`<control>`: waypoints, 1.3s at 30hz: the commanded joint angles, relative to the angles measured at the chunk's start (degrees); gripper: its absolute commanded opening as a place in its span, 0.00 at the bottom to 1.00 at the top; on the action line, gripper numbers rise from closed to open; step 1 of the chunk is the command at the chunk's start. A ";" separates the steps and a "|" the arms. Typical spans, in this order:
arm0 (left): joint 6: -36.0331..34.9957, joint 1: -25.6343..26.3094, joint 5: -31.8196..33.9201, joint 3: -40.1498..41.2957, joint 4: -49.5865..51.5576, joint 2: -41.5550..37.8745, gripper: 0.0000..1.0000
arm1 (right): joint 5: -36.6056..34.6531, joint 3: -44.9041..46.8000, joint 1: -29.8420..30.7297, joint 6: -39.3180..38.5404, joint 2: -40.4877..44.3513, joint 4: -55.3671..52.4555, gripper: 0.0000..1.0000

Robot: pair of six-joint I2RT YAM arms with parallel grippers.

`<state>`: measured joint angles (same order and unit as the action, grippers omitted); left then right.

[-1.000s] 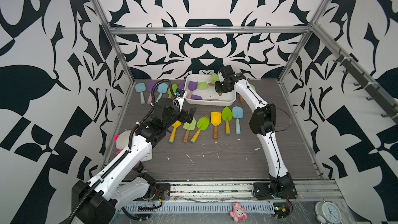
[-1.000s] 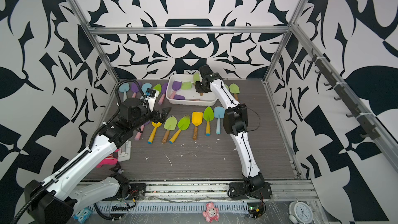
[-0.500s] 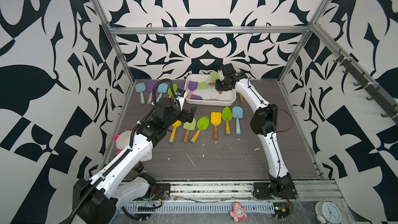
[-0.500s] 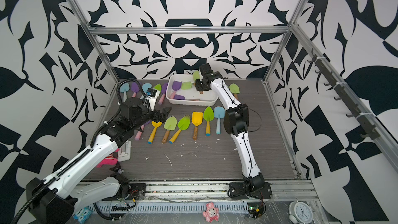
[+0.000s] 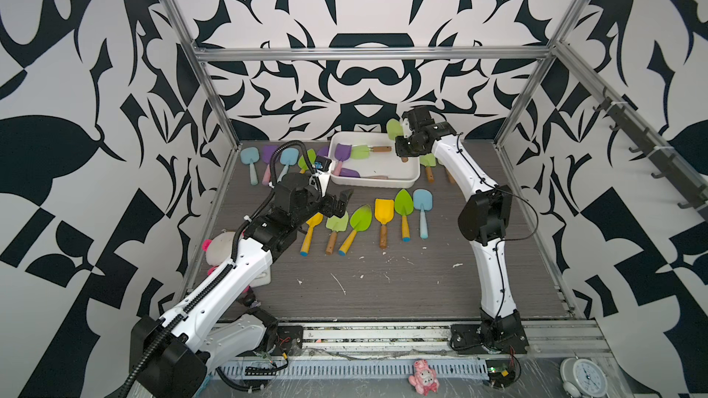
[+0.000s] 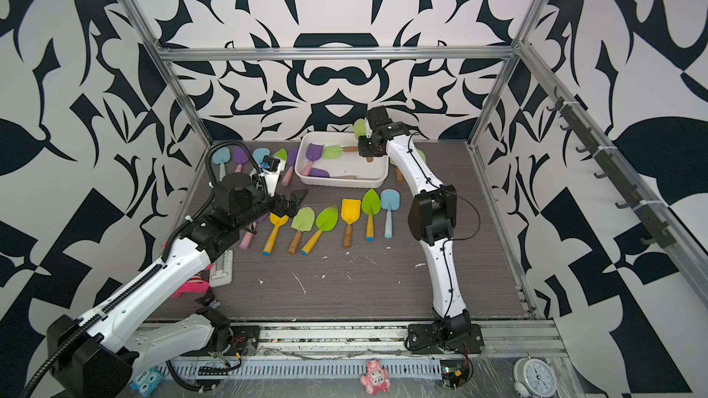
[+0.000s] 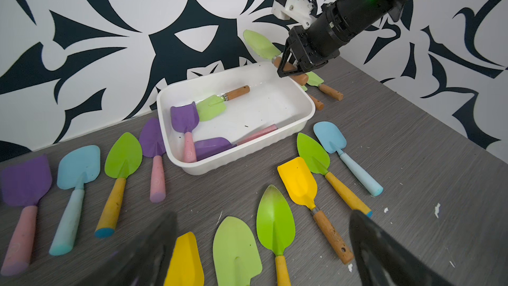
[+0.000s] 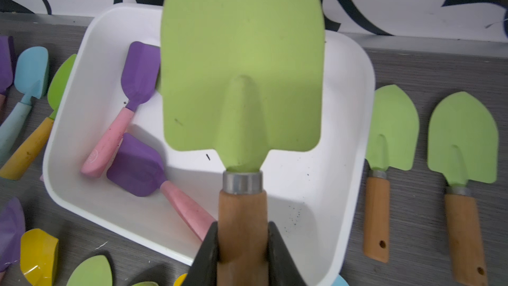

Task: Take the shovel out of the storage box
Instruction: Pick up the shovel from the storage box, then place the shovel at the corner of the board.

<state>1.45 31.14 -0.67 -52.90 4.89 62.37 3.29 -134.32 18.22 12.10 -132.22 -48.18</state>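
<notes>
Gripping now: my right gripper point(image 8: 242, 243) is clamped on the wooden handle of a pale green shovel point(image 8: 242, 78), one black finger on each side of it.
Held shovel: it hangs free and, as far as I can see, touches nothing but the fingers. Its blade points away from the jaws toward the patterned wall.
Below the right gripper: the storage box point(image 7: 165, 100) sits on the table, and the held handle hangs over one of its corners.
Inside the box: a purple shovel point(image 7: 184, 119) and a second purple shovel point(image 7: 211, 145), both with pink handles, plus another green shovel point(image 7: 211, 105) with a wooden handle. From my right wrist view the held blade hides that last one.
Beside the right gripper: two matching green shovels point(image 8: 390, 133) lie parallel on the table, outside the box.
Left gripper point(image 5: 342, 202): the jaws are spread wide and empty. It hovers over the front row of shovels, well apart from the box.
Done: I judge the lift finished, since this shovel is out of the box.
Left to do: carry it sideways clear of the rim, lay it down and let go. Three shovels remain inside.
</notes>
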 commanded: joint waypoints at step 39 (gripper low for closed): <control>-1.11 0.14 -3.38 -1.84 -2.71 3.63 0.99 | -1.41 19.23 -23.10 -10.65 10.14 7.97 0.00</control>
<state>0.99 31.16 -3.53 -53.01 2.57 65.73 2.68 -113.97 -4.14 3.25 -121.47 -42.04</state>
